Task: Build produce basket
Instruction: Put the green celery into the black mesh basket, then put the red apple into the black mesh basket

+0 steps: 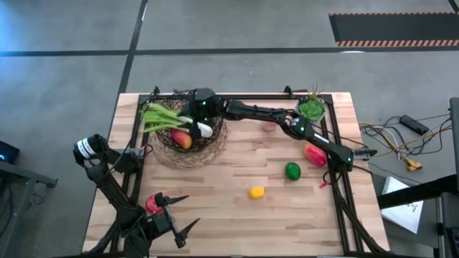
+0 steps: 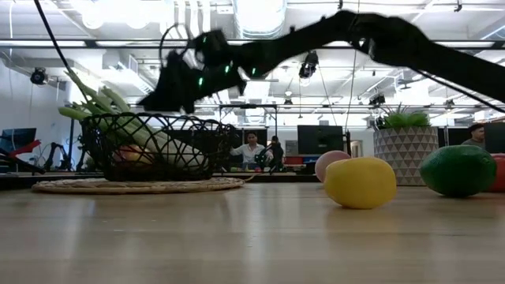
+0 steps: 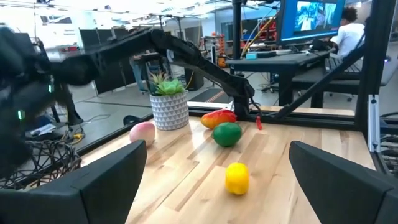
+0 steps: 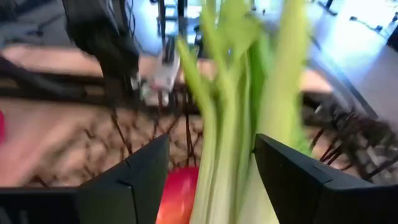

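Observation:
The dark wire basket (image 1: 166, 152) stands on a woven mat at the far left. In it lie the celery (image 1: 159, 117), its leafy end over the far-left rim (image 2: 87, 102), and a red-orange fruit (image 1: 182, 140). My right gripper (image 1: 199, 118) hangs open over the basket, its fingers on either side of the celery stalks (image 4: 227, 118). My left gripper (image 1: 192, 209) waits open and empty at the near left, beside the red tomato (image 1: 152, 204). The lemon (image 1: 256, 192), lime (image 1: 292, 170), a red-orange mango (image 1: 314, 154) and the peach (image 3: 142, 132) lie on the table. My right gripper comes at the celery from the right, nearly level, with its open fingers (image 4: 146, 171) across the stalks. The celery lies in the basket. I cannot tell whether the fingers touch it.
A potted green plant (image 1: 312, 108) stands at the far right corner. A black frame rail (image 1: 337, 165) runs round the table top. Bare wood lies between the basket and the lemon. People sit in the room beyond (image 2: 251, 147).

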Tool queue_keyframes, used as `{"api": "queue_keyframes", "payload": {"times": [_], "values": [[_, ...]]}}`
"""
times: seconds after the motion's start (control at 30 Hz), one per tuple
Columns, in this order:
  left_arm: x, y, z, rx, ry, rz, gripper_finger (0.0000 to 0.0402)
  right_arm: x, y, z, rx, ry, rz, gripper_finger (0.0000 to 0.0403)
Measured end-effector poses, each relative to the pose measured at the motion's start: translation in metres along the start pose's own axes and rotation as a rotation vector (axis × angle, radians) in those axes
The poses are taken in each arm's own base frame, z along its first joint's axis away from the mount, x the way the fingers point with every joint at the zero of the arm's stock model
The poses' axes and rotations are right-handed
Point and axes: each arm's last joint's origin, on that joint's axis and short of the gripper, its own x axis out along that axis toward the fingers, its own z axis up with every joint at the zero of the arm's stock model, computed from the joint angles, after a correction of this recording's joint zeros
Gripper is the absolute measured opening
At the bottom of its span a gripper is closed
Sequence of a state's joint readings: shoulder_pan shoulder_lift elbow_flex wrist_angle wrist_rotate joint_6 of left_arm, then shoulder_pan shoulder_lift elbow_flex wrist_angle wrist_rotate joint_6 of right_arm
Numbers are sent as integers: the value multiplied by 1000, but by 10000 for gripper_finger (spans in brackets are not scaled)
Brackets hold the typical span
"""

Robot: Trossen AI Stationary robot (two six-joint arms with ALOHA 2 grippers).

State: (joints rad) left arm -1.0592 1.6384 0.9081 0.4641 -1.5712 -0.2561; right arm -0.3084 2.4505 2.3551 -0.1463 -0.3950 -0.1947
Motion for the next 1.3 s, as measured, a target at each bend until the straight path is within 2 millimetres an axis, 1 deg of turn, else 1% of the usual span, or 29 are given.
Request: {"api": "queue_keyframes", "payload": {"times": [0.07, 0.2, 0.27, 0.4, 0.47, 0.5, 0.6, 0.67, 0.77, 0.93, 1.1, 1.17, 1.3], "values": [[0, 0, 1, -3, 0, 0, 377, -9, 1, 14, 16, -10, -2, 229], [0, 0, 1, -8, 0, 0, 377, -23, 4, 27, 4, 25, 2, 215], [0, 0, 1, -28, 0, 0, 377, -33, 7, 37, -12, 42, 6, 205], [0, 0, 1, -30, 0, 0, 377, -61, 13, 63, -69, 69, 5, 178], [0, 1, 0, -29, 0, 0, 377, -75, 18, 68, -75, 90, 9, 163], [0, 1, 0, -30, 0, 0, 377, -79, 21, 66, -66, 106, 14, 155], [0, 1, -2, -31, 0, 0, 377, -98, 36, 55, -72, 192, 7, 130], [0, 2, -4, -40, 0, -1, 377, -116, 49, 48, -81, 229, -11, 112], [0, 5, -9, -68, 0, -1, 377, -148, 70, 39, -88, 208, -15, 87], [5, 8, -15, -77, 0, 16, 377, -197, 112, 6, -56, 161, -1, 53], [24, 10, -15, -77, -2, 74, 377, -240, 157, -24, -11, 60, 47, 33], [35, 12, -15, -55, -2, 109, 377, -250, 176, -42, 3, 47, 38, 30], [59, 18, -15, 55, 7, 188, 377, -264, 217, -76, 5, 19, -2, 29]]}}
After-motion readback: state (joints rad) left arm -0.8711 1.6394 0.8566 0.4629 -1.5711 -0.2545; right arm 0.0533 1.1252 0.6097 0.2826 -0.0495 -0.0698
